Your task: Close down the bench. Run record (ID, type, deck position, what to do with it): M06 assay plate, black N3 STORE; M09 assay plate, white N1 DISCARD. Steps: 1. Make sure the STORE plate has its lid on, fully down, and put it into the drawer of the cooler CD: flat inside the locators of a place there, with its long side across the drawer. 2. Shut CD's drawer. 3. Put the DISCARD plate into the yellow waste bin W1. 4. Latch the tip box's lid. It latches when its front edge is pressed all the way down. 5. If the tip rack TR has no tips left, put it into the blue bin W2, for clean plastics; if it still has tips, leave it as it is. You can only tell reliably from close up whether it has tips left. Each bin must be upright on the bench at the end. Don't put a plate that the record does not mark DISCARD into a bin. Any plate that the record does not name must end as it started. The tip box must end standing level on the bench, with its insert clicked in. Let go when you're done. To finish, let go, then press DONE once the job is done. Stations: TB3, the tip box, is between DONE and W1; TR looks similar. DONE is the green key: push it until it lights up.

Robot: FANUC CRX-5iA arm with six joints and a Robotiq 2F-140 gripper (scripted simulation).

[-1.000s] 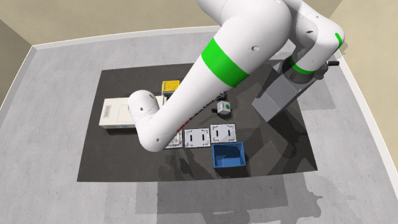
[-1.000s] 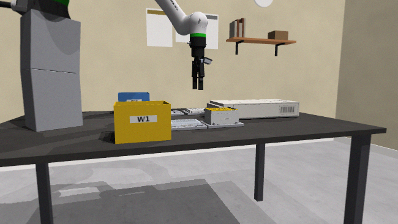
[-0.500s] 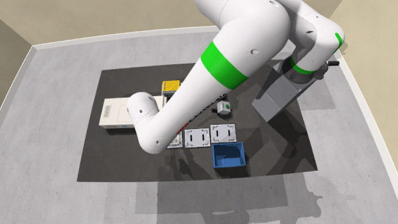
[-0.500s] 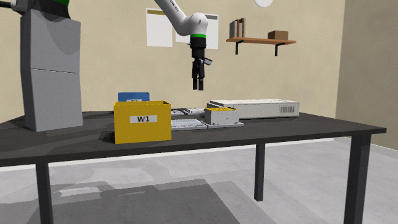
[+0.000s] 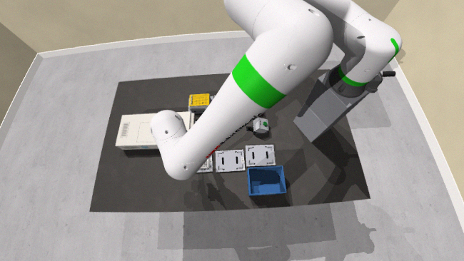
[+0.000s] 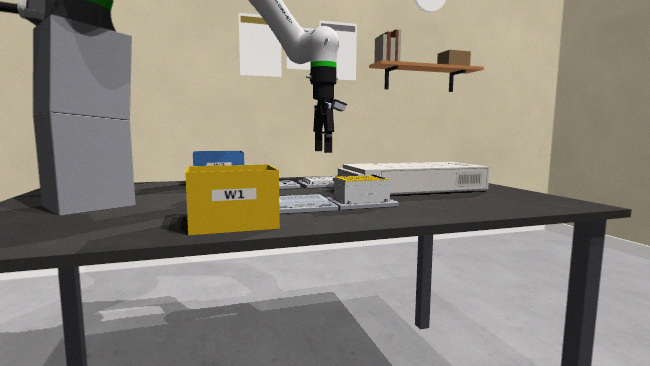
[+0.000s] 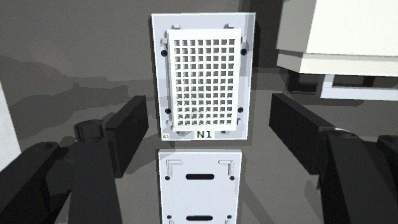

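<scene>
Dark bench (image 6: 450, 212) on black legs, carrying a yellow bin (image 6: 232, 199) marked W1, a blue bin (image 5: 267, 180), a long white cooler (image 6: 425, 177) and the arm's grey pedestal (image 6: 82, 115). Also flat white deck plates (image 5: 260, 155), a green-key box (image 5: 261, 125), and a yellow-topped tip box (image 6: 361, 189). Beside it, possibly a plate (image 6: 306, 202).
</scene>
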